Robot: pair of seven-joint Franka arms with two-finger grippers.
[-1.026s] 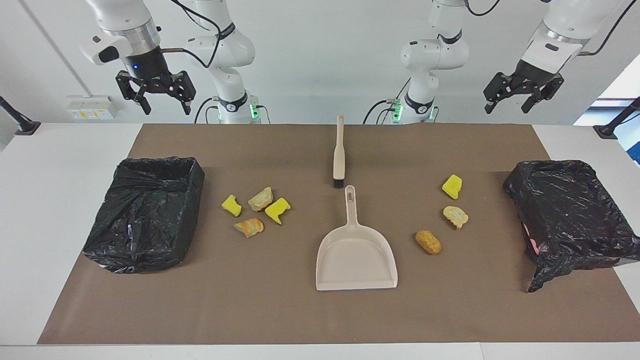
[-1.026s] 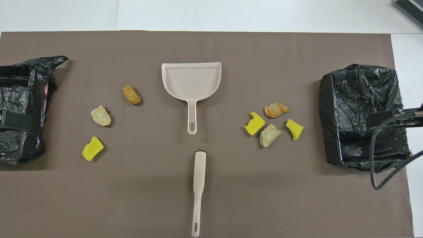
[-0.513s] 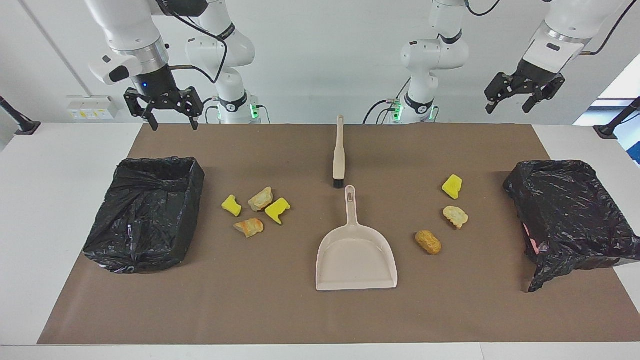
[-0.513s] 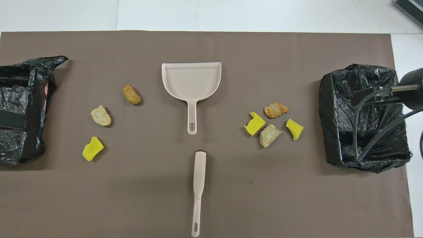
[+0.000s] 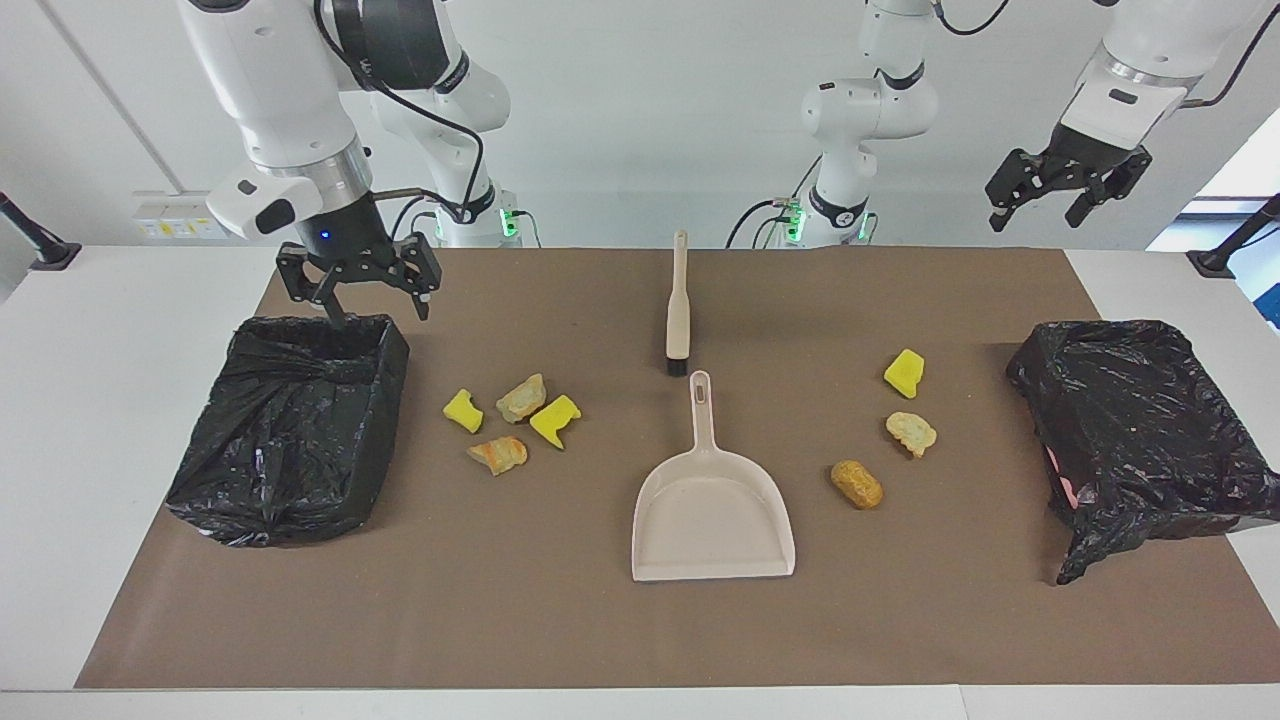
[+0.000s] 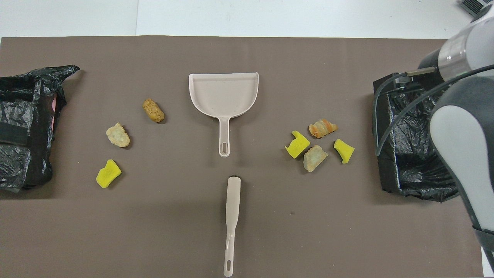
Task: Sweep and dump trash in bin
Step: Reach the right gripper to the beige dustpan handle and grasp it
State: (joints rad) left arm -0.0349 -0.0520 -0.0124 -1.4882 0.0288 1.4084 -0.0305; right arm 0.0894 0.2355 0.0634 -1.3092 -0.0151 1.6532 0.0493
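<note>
Since the earlier frames the right gripper (image 5: 362,289) has descended and now hangs near the black-lined bin (image 5: 290,425) at the right arm's end of the table; note that its jaws stand open and hold nothing. The left gripper (image 5: 1066,190) still waits high over the left arm's end, jaws likewise open and empty; the second lined bin (image 5: 1140,430) lies below it.

Locate the trash on the brown mat (image 5: 600,630); no piece has been swept yet. Taking the dustpan (image 6: 224,94) as the dial centre in the overhead view, four scraps (image 6: 314,144) cluster at about 4 o'clock, toward the right arm's bin; three more scraps (image 6: 117,135) lie spread between 8 and 9 o'clock, toward the left arm's bin. The dustpan's mouth faces 12 o'clock, away from the robots; its handle points to 6 o'clock.

Observe the brush (image 6: 231,216); it lies directly at 6 o'clock from the dustpan handle, just apart from it, long axis running 12 to 6, bristles at the dustpan end as far as the facing view shows. The tools sit midway between the arms; the lowered right gripper is probably the nearer. Expect it to travel toward the table's centre line and turn its jaws across the handle's long axis before closing.
</note>
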